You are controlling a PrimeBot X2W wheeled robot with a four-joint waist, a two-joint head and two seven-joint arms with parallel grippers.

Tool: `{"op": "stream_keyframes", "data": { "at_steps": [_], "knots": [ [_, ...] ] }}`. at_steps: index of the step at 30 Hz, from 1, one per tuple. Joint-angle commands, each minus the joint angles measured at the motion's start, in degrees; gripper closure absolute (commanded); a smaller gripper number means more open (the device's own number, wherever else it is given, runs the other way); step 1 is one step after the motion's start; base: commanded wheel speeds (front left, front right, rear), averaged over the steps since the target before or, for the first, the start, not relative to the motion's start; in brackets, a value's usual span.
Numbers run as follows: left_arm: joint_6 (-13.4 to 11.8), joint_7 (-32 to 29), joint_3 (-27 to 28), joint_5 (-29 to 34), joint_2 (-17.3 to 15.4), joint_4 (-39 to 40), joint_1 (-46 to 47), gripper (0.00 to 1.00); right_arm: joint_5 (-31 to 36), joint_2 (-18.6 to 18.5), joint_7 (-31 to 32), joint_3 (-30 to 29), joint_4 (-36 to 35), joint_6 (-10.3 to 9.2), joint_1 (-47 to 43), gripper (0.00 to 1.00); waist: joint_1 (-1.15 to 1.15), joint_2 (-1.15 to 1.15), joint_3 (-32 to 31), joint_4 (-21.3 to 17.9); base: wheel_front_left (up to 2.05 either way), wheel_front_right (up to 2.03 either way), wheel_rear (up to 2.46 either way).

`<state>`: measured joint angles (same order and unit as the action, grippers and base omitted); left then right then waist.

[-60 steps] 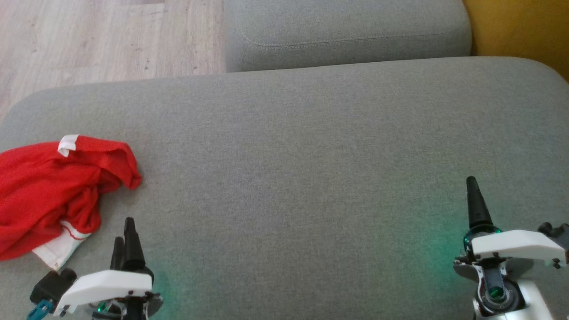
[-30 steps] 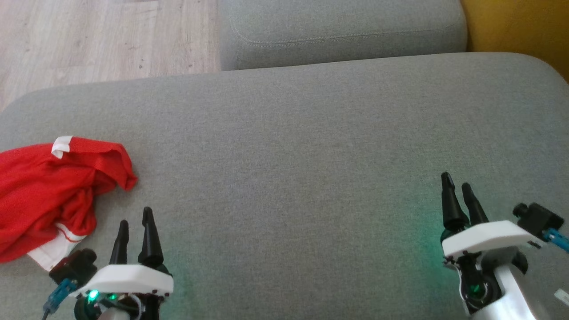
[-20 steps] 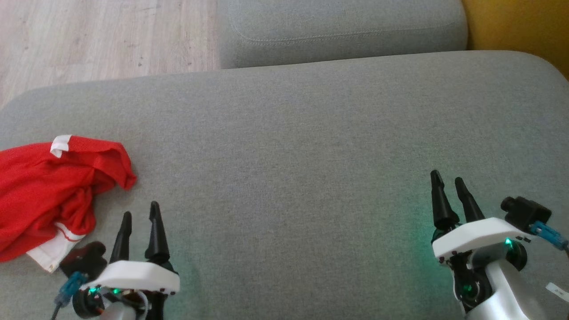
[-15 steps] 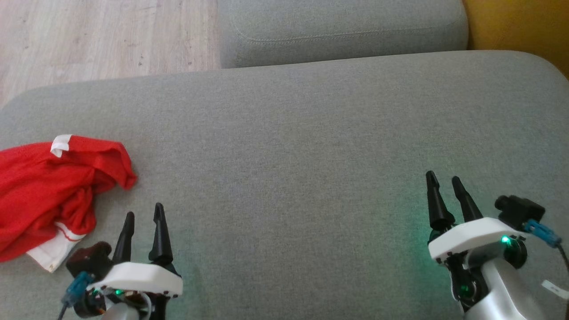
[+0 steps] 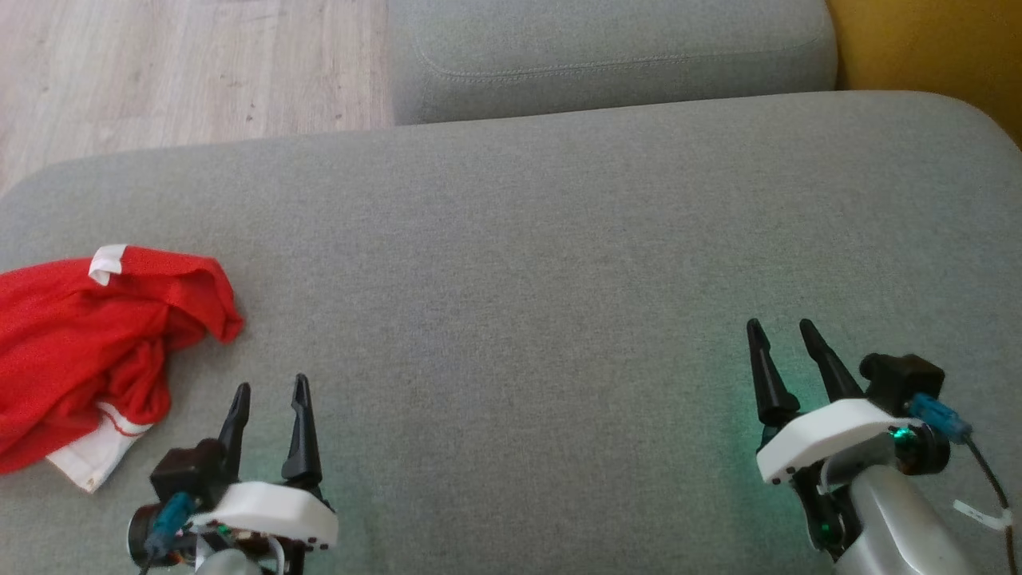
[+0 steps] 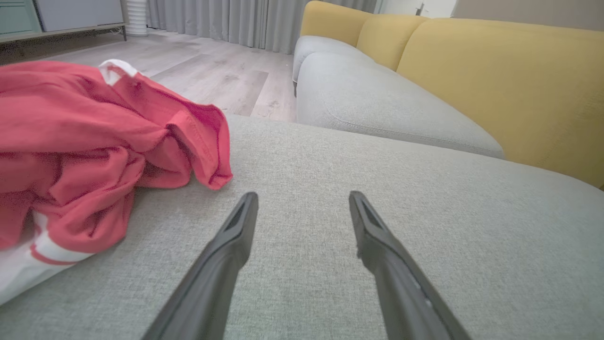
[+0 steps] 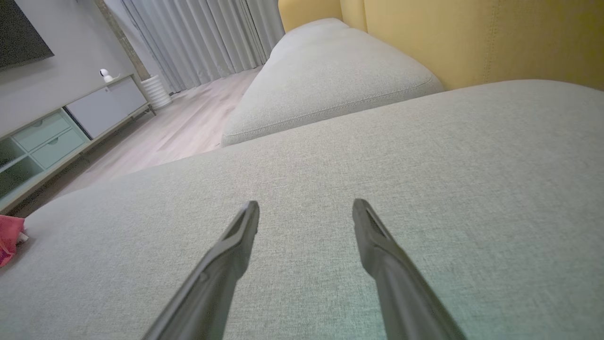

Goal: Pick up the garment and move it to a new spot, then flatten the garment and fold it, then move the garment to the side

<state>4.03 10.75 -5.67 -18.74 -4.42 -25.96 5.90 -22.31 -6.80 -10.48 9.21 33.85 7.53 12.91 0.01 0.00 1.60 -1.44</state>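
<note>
The garment (image 5: pixel 88 335) is a crumpled red shirt with white trim, lying at the left edge of the grey sofa cushion (image 5: pixel 519 263). In the left wrist view the garment (image 6: pixel 94 151) bulks up just left of my fingers. My left gripper (image 5: pixel 270 387) hovers open over the cushion, a short way right of and nearer than the shirt, holding nothing. My right gripper (image 5: pixel 778 327) stands open far to the right above bare cushion. In the right wrist view a red scrap of the garment (image 7: pixel 9 233) peeks in at the far left.
A second grey cushion (image 5: pixel 607 56) lies beyond the first, with a yellow backrest (image 5: pixel 934 48) at the right. Wooden floor (image 5: pixel 176 72) shows past the cushion's far left edge. A low cabinet (image 7: pixel 56 127) and curtains (image 7: pixel 198 42) stand across the room.
Both grippers have turned so their two fingers now show side by side and apart. The left gripper has shifted right and nearer; the right gripper has drifted left. The garment lies unmoved.
</note>
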Motion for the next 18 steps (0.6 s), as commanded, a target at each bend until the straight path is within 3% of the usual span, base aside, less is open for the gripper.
{"op": "stream_keyframes", "data": {
  "at_steps": [1,18],
  "knots": [
    [-0.45,0.92,1.17,1.96,-0.4,1.2,2.77,0.0,2.12,-0.91,-1.18,1.5,-1.19,-0.04,3.14,0.0,-0.01,0.0,-0.2,-0.04,0.0,0.0,0.0],
    [-2.69,3.79,3.6,12.08,0.91,0.63,1.66,0.0,14.81,0.44,-4.06,-0.89,-0.45,-0.04,2.67,0.0,-0.01,0.0,-0.33,-0.61,0.0,0.0,0.0]
  ]
}}
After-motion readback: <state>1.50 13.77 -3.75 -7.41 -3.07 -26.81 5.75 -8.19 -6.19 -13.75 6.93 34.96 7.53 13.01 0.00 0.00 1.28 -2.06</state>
